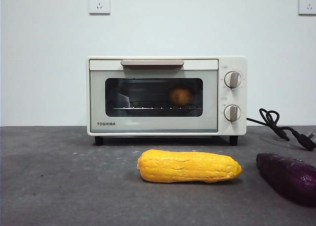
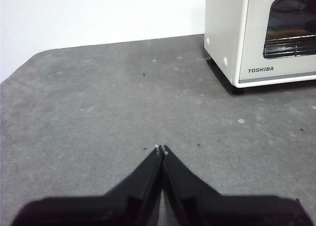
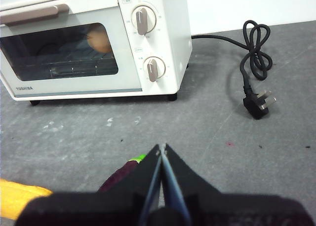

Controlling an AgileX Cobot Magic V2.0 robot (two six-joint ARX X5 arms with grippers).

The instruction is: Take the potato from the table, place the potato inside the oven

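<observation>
The table [image 1: 59, 186], a dark grey speckled surface, spanned the whole scene against a white wall [image 1: 44, 63]. The cream-white oven [image 1: 167, 96] stood toward the back with its door closed, its beige handle [image 1: 152, 63] along the top edge and two round knobs [image 1: 232, 79] at its right. Behind the dark glass, the potato [image 1: 180, 95] rested on the wire rack [image 1: 148, 107] inside, toward the window's right side. In front of the oven lay a yellow corn cob [image 1: 189, 166], with a dark purple eggplant well apart to its right. A black cord [image 1: 276, 124] trailed beside the oven, ending in a plug [image 3: 257, 101]. The left gripper [image 2: 162, 148] hung above bare table, jaws pressed together and empty; the right gripper [image 3: 161, 148] likewise was closed on nothing, above the eggplant.
</observation>
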